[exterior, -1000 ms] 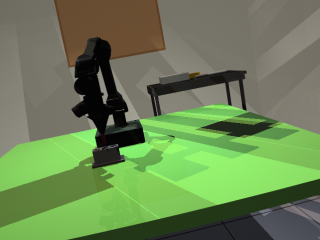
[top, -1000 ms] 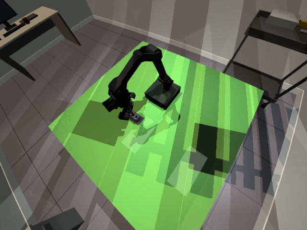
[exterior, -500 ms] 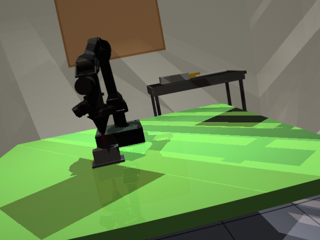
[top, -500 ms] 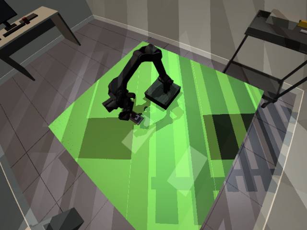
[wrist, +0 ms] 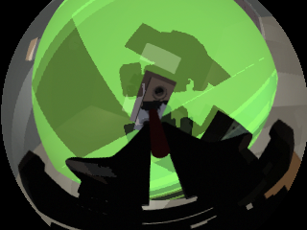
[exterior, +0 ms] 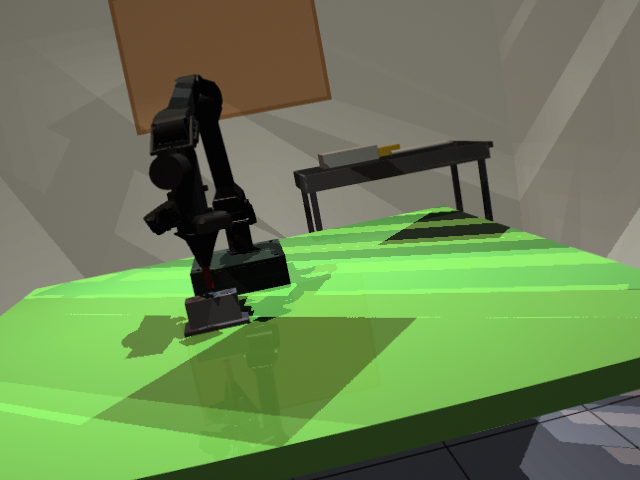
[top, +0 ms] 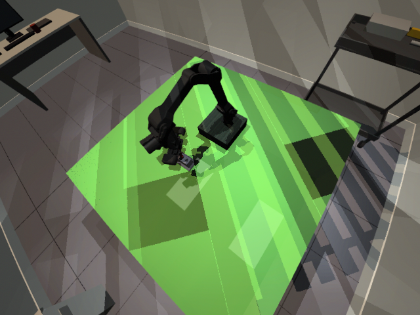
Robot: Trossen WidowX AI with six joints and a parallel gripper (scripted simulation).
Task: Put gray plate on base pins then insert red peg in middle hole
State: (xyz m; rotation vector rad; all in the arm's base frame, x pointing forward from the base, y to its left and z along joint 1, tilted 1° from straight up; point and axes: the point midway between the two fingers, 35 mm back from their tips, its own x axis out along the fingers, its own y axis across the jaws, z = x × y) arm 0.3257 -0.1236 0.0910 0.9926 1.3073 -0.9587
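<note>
The gray plate (top: 187, 163) (exterior: 206, 311) (wrist: 165, 82) is block-like and appears to lie flat on the thin-edged base (exterior: 222, 326) (wrist: 137, 107). The base's pins cannot be made out. One end hole shows in the wrist view. My gripper (top: 178, 153) (exterior: 206, 267) (wrist: 155, 126) points down above the plate, shut on the red peg (exterior: 208, 280) (wrist: 158, 139). The peg is close to upright. Its lower end is at or just above the plate's top, around the middle. Shadow and the peg itself hide the middle hole, so I cannot tell whether the tip is inside.
The arm's dark mounting box (top: 216, 130) (exterior: 248, 276) stands close behind the plate and base on the green table (top: 169, 281) (exterior: 413, 408). Hard-edged shadows cross the table. A dark cart (exterior: 392, 167) stands beyond it, and a desk (top: 50, 25) is at the upper left.
</note>
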